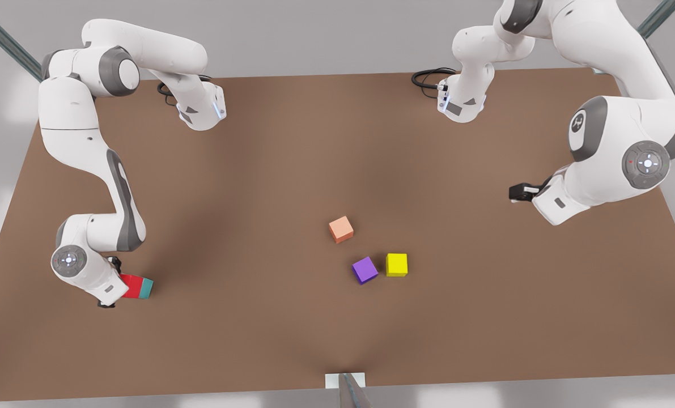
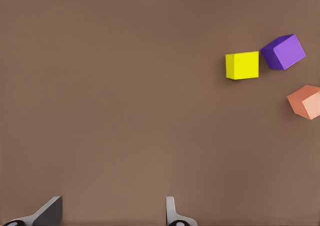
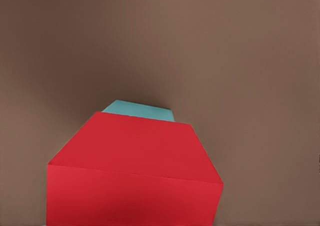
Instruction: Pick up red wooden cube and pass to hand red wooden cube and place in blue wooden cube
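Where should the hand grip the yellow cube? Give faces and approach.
From above, pinching the yellow cube by its near and far faces in the front view: it sits flat, and the purple cube crowds its face on the front view's left.

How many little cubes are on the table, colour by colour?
Red cube: 1
Teal cube: 1
Salmon-orange cube: 1
Purple cube: 1
Yellow cube: 1
Total: 5

Brown table (image 1: pixel 258 198), salmon cube (image 1: pixel 341 229), purple cube (image 1: pixel 365 270), yellow cube (image 1: pixel 397 264)
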